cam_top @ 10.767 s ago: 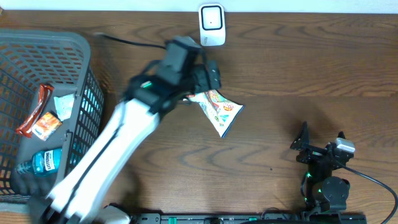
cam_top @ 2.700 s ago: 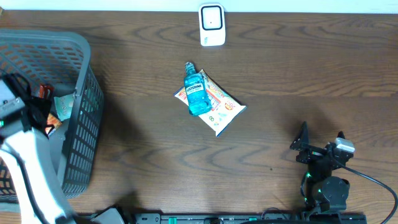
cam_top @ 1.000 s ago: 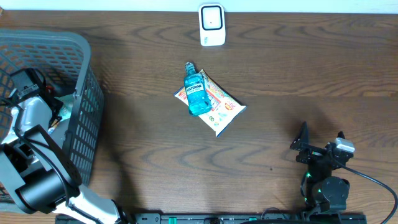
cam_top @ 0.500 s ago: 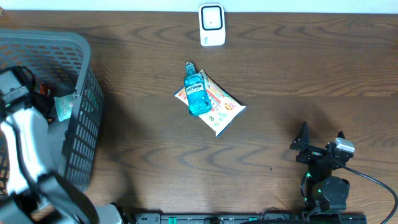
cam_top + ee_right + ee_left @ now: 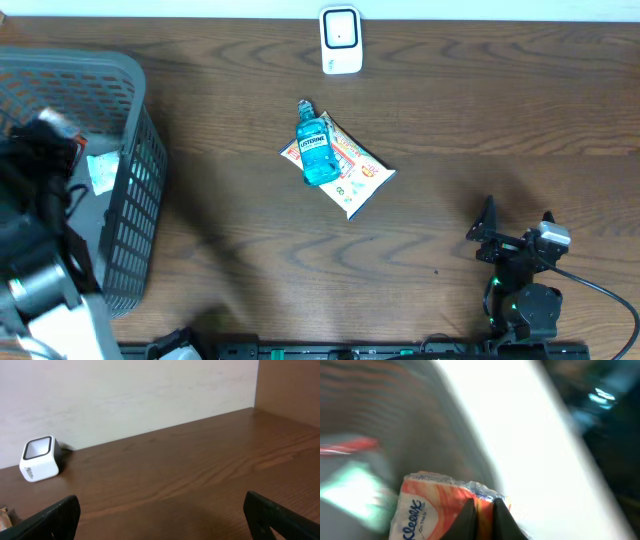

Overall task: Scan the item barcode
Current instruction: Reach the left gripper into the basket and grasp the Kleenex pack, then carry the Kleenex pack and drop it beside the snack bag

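the left gripper (image 5: 484, 512) is clamped on the top edge of an orange and white kleenex pack (image 5: 435, 505), which hangs below and to the left of its fingertips, inside the grey basket (image 5: 130, 200); the wrist view is blurred. the right gripper (image 5: 517, 225) is held above the tabletop (image 5: 450, 130) with its fingers spread wide and nothing between them. the white scanner (image 5: 340, 40) sits far ahead of it to its left. nearer, also to its left, a blue bottle (image 5: 315, 145) lies on a snack packet (image 5: 365, 178).
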You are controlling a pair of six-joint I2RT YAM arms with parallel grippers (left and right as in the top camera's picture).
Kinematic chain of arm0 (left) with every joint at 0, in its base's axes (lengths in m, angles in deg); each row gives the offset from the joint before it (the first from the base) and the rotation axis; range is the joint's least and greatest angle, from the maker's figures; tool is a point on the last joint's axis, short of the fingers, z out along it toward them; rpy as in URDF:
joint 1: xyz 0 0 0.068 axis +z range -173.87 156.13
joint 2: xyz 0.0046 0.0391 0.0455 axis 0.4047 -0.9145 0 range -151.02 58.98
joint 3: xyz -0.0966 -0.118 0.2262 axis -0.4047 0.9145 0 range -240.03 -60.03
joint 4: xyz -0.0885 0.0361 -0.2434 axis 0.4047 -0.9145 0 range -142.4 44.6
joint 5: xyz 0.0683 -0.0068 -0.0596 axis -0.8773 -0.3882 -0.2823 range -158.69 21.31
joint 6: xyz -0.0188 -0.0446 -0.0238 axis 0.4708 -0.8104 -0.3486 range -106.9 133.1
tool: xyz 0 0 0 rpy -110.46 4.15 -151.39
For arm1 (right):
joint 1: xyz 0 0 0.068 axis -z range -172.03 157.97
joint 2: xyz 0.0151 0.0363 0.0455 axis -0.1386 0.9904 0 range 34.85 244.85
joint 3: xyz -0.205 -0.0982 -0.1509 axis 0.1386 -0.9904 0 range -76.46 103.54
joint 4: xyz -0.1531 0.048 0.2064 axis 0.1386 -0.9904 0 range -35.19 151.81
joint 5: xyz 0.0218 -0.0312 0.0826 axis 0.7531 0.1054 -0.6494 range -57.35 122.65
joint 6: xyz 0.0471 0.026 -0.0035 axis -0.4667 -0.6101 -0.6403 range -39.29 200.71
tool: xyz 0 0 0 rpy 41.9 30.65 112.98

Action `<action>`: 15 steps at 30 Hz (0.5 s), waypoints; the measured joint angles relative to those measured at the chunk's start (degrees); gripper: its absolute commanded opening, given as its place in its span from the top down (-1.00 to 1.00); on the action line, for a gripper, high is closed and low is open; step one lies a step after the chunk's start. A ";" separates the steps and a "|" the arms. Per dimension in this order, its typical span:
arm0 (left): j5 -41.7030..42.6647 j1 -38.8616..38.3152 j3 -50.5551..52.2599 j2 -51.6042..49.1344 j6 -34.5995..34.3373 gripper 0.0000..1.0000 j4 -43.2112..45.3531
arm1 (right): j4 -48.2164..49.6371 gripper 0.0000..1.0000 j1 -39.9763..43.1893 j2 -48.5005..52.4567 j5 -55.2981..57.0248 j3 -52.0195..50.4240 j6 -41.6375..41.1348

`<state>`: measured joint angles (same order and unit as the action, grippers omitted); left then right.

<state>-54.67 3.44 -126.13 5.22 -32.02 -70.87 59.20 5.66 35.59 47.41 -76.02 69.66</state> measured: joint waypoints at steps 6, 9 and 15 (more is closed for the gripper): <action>5.88 -14.38 0.00 4.42 -3.39 0.86 2.95 | 0.00 -0.99 0.00 0.00 0.00 0.00 0.00; 6.62 -24.39 0.00 3.13 -4.22 0.85 4.66 | 0.02 -0.98 -0.02 0.00 0.00 0.00 0.00; 1.62 -43.76 -0.02 -6.75 -4.61 0.86 10.12 | 0.00 -0.99 -0.02 0.00 0.00 0.00 0.02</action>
<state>-53.05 -40.32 -126.16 -1.53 -36.64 -60.75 59.20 5.64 35.59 47.41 -76.02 69.68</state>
